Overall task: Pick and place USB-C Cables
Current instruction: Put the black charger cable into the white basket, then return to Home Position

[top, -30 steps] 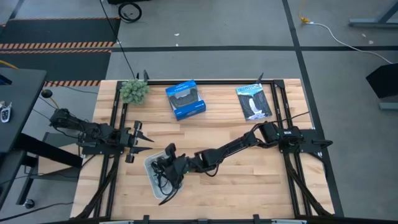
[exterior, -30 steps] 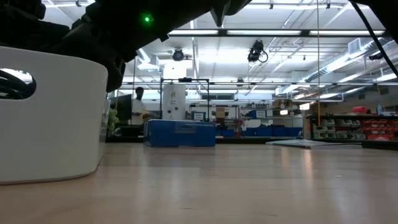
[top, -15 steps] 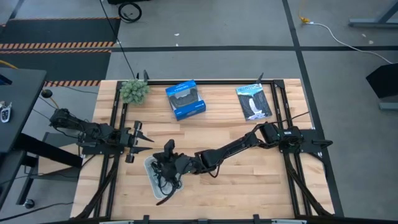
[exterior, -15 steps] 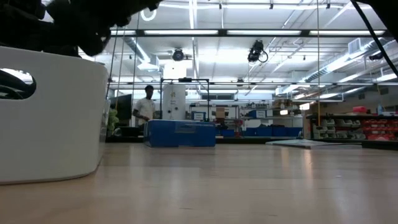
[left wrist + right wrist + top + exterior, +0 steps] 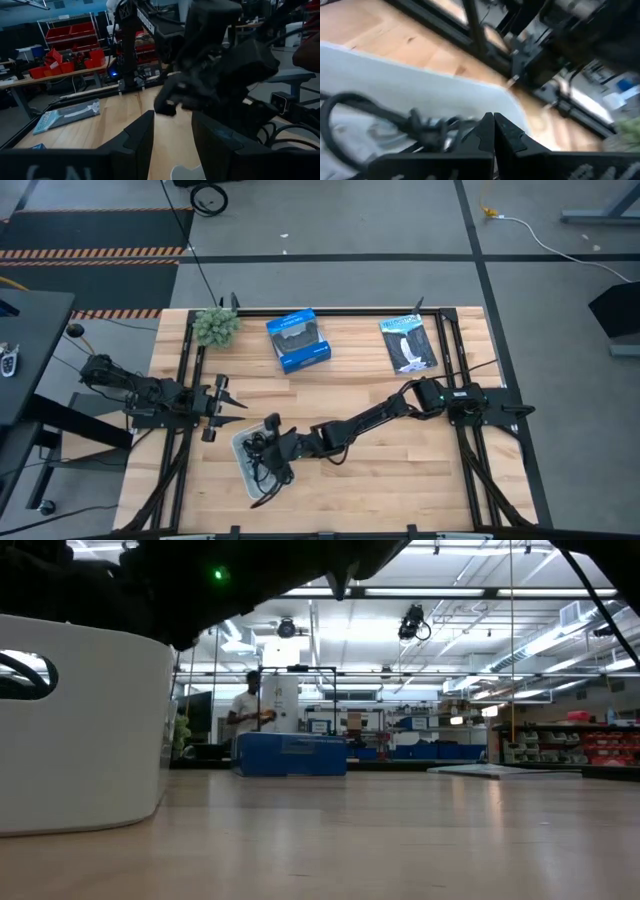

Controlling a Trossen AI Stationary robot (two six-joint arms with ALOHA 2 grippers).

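While the left gripper [image 5: 228, 406] waits at the table's left side, fingers spread and holding nothing, the white tray [image 5: 243, 465] sits just beside it. Black USB-C Cables [image 5: 415, 125] lie coiled in that tray, though the tangle is too blurred to count. Over the tray hangs the right gripper [image 5: 271, 444], its arm reaching across from the right; its fingers [image 5: 482, 134] are pressed together, apparently with nothing between them. Farther back stand a blue box [image 5: 298, 340] and a flat packet [image 5: 408, 344].
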